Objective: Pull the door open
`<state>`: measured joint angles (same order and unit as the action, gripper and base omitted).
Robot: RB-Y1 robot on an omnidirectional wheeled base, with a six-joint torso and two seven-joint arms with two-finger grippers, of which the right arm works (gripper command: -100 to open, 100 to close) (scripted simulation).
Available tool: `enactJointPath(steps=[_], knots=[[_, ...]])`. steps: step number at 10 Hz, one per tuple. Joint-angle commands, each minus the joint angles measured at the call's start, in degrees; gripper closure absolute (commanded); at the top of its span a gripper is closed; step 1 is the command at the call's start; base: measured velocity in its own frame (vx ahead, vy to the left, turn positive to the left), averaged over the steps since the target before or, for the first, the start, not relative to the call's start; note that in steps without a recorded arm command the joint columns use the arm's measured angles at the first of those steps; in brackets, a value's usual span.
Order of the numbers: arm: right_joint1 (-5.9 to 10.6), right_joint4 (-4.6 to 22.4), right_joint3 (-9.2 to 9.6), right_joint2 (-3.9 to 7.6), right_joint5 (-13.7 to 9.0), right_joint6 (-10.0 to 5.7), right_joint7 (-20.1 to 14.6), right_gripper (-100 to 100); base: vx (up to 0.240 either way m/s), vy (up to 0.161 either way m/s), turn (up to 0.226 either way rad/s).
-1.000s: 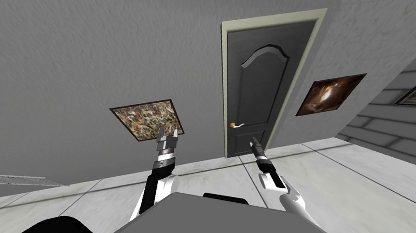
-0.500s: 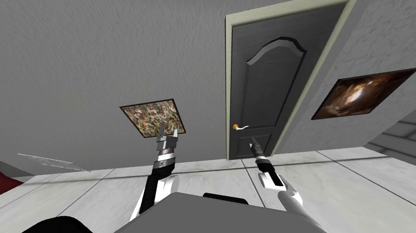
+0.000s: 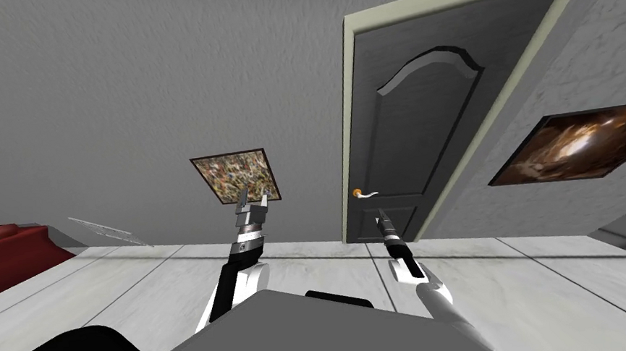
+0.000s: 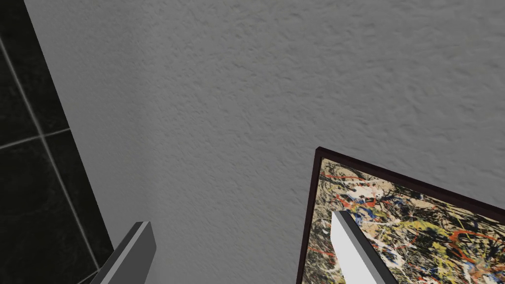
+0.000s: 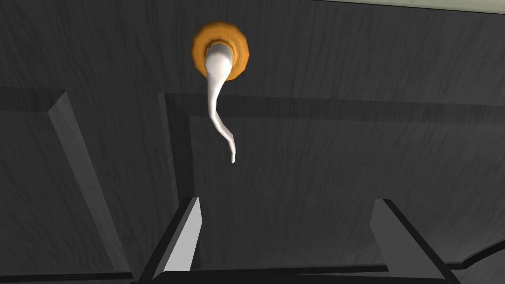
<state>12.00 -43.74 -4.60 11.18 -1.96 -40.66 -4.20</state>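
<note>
Fingers (image 5: 185, 241) of the right gripper (image 5: 288, 201) stand spread and empty, left gripper (image 3: 252, 204) alongside, spread too. Just ahead, untouched: a curved white lever handle (image 5: 220, 106) on an orange rose (image 5: 236, 39), set in the shut, pale-framed, dark grey panelled door (image 3: 416, 130).

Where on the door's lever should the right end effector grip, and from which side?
Grip the white lever on its thin shaft, midway between the orange rosette and the curled tip. Come straight at the face of the dark door: the right end effector has its open fingers either side of the shaft's line, so they'd close across it. It sits nearer one finger; centre first.
</note>
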Motion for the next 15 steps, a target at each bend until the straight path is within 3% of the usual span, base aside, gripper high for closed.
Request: enactJointPath(steps=[1,12,13,14,15], knots=[[1.02,2.0,-0.13,0.11,0.1,0.03,0.1,-100,0.044,-0.096,0.11],[7.61,15.5,-0.84,1.21,0.4,-1.3,0.1,-100,0.038,-0.066,0.106],[7.36,15.0,-0.8,1.16,0.4,-1.39,0.1,-100,0.015,-0.037,0.036],[6.53,15.5,-1.21,2.63,0.0,-2.18,-1.0,-100,0.129,0.017,0.139],[6.53,15.5,-1.21,2.63,0.0,-2.18,-1.0,-100,0.133,0.02,0.095]])
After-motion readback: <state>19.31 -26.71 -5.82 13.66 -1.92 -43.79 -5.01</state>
